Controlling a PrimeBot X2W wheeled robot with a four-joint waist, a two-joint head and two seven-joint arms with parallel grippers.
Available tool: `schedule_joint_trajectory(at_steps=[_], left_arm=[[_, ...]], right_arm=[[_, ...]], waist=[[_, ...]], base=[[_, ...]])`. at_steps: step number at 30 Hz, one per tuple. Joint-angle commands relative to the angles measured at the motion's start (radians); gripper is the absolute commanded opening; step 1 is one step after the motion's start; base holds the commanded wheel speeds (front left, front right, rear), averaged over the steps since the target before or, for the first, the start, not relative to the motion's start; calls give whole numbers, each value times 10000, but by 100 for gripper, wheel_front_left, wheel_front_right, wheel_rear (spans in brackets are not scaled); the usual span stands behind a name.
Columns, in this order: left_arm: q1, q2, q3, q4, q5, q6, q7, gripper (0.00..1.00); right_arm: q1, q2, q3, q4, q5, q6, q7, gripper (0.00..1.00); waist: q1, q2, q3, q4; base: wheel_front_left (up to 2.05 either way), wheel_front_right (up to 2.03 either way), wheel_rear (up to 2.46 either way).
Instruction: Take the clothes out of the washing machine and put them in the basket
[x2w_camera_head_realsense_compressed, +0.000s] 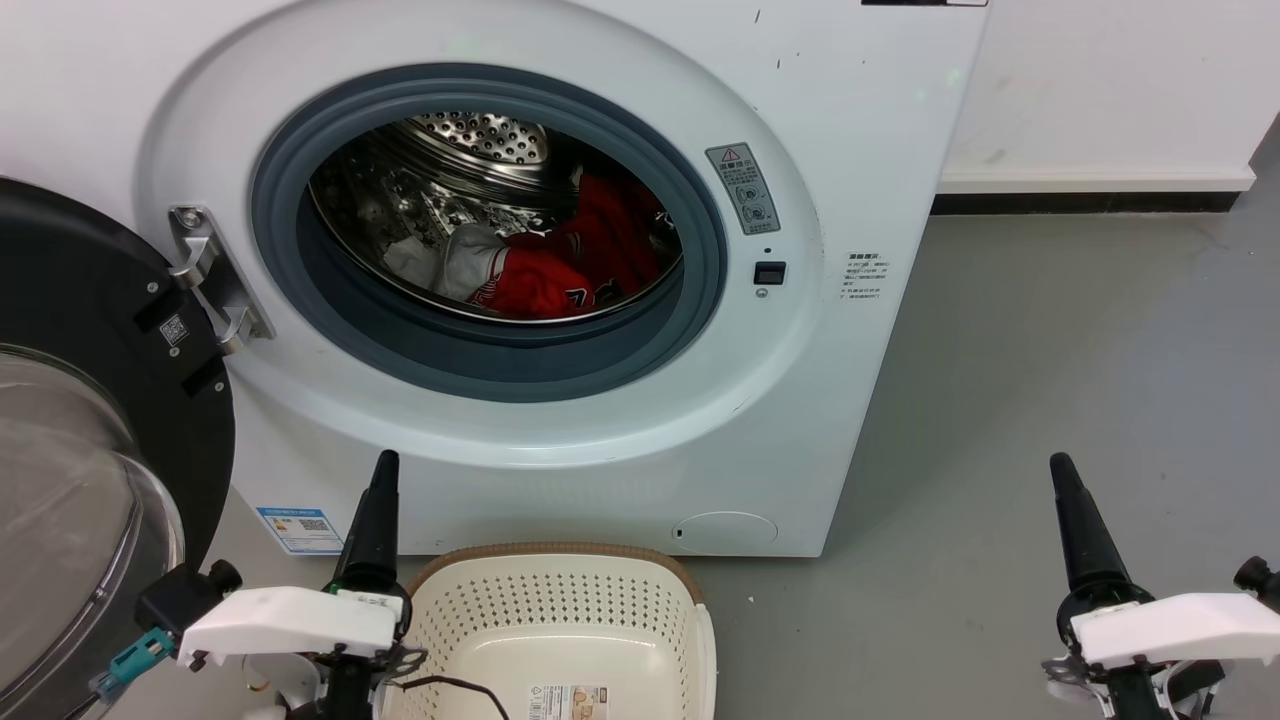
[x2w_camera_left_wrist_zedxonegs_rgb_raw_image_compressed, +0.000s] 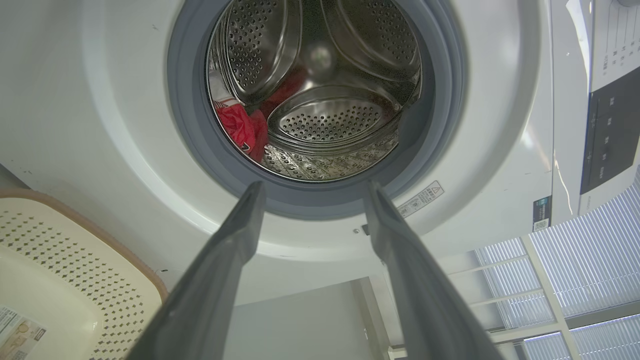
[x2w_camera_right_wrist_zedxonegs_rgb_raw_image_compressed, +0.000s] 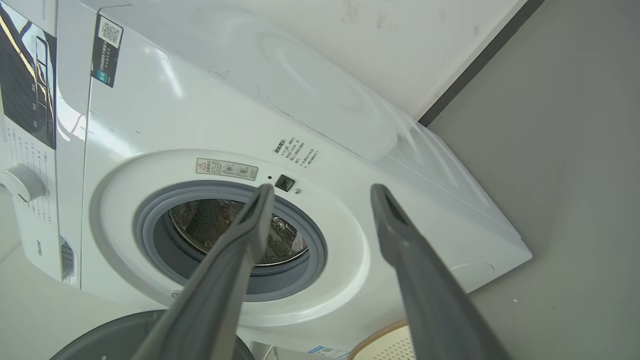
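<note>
At the far left the black-framed glass door is hanging fully open on its metal hinge. Just to the right of it, low down, the left gripper is hovering in front of the washing machine. Its two dark fingers are pointing toward the porthole. In the left wrist view they are standing well apart and are gripping nothing.

Beside this gripper the cream laundry basket is standing on the grey floor, directly before the lower front of the machine. Its brown rim is coming near the white panel, and a paper label is showing on its bottom.

Above the basket a grey gasket is surrounding the round opening. The clothes are lying inside the perforated steel drum. A red jersey with white and black lettering is lying at the lower right of the drum. A white cloth is resting just left of the jersey and touching it.

To the right of the opening a grey warning sticker is sitting above a small black square.

Farther right the right gripper is hovering over the bare floor, apart from the machine's right corner. In the right wrist view its fingers are spread wide with nothing between them and are pointing at the machine's front. Behind it a white wall is closing the room.
</note>
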Motion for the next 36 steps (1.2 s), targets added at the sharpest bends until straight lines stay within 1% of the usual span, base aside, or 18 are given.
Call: schedule_joint_trajectory(at_steps=[1,8,15,26,36], left_arm=[[-315,27,-109,-196,670,67,-131,100],[-382,29,-392,-200,2499,278,-387,100],[-405,96,-612,-171,3890,508,-629,100],[-501,198,-912,-12,5447,722,-972,100],[-579,289,-1140,91,6531,871,-1238,100]], right_arm=[[18,-52,43,-247,-670,9,-122,100],[132,-54,146,-399,-2129,11,-220,100],[261,-58,146,-634,-3408,12,-309,100],[448,-63,202,-1012,-5002,15,-436,100],[590,-67,179,-1215,-6150,17,-402,100]], waist=[[0,0,-3,2],[0,0,-10,20],[0,0,-16,48],[0,0,-10,114],[0,0,-18,190]], base=[[0,0,0],[0,0,0],[0,0,0],[0,0,0],[0,0,0]])
